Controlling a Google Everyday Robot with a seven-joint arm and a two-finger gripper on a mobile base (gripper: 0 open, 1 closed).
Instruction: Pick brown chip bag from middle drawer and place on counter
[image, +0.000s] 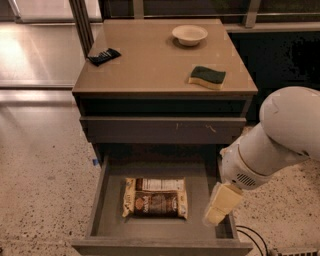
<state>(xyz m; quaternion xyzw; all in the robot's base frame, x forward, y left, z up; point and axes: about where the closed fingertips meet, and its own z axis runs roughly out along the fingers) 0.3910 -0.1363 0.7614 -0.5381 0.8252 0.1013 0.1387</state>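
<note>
Gripper (220, 206): I am holding it low over the right side of the middle drawer (160, 227).
Grip: I cannot tell whether it is spread or pressed together.
Brown chip bag (155, 198): lying flat on the drawer floor, left of my gripper, apart from it.
Counter (150, 62): carrying a bowl (189, 35), a sponge (207, 77) and a black packet (104, 56).

Tan counter (150, 62) with bowl (189, 34), sponge (207, 77), black packet (103, 56); jaws over right of middle drawer (159, 227)

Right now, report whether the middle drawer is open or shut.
Open: middle drawer pulled out, brown chip bag on its floor; gripper over its right side.
</note>
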